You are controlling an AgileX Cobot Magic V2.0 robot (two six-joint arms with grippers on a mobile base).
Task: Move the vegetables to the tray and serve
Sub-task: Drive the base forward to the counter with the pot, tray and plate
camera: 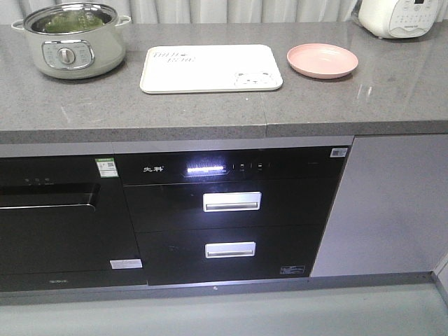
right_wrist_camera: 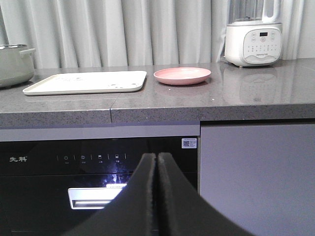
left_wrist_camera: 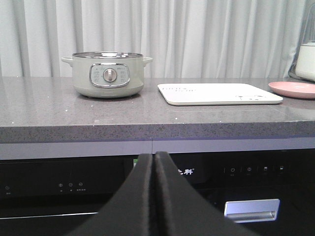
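left pincer [left_wrist_camera: 154, 156] clenched | right pincer [right_wrist_camera: 157, 156] clenched | vegetables [camera: 67, 22] in pot [camera: 105, 57] | tray [camera: 203, 74] between pot and pink plate [camera: 322, 60]

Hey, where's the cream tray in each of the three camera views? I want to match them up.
Exterior front view: the tray lies at top centre.
Left wrist view: the tray sits right of centre, at mid height.
Right wrist view: the tray sits on the left, at mid height.
Shared landmark: the pink plate, just right of the tray in all three views.

Front camera high; 2 wrist cameras (low) share tray [left_wrist_camera: 216, 94].
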